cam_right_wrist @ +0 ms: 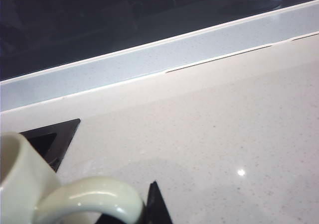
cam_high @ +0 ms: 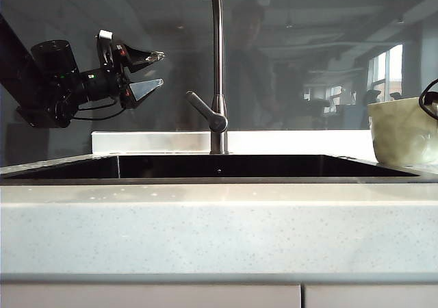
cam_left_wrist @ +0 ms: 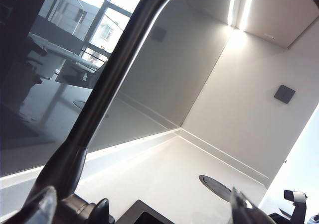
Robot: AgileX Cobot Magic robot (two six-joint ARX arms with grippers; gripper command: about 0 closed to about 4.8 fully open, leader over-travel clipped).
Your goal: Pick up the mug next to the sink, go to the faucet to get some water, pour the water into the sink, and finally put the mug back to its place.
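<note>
The pale cream-green mug (cam_high: 404, 133) sits low at the counter to the right of the sink (cam_high: 205, 180), at the exterior view's right edge. In the right wrist view my right gripper (cam_right_wrist: 135, 215) is shut on the mug's loop handle (cam_right_wrist: 94, 196). One black fingertip (cam_right_wrist: 156, 204) presses the handle's outer side and the other is hidden. A corner of the sink (cam_right_wrist: 50, 139) lies just beyond. My left gripper (cam_high: 162, 69) hangs open and empty high over the sink's left part, left of the faucet (cam_high: 218, 61). The faucet pipe (cam_left_wrist: 114, 79) crosses the left wrist view.
The faucet's lever handle (cam_high: 204, 109) angles out to the left near its base. A raised pale ledge (cam_high: 150, 142) and dark glass run behind the sink. A round dark disc (cam_left_wrist: 217, 181) is set in the counter. A wall switch (cam_left_wrist: 284, 93) sits on the side wall.
</note>
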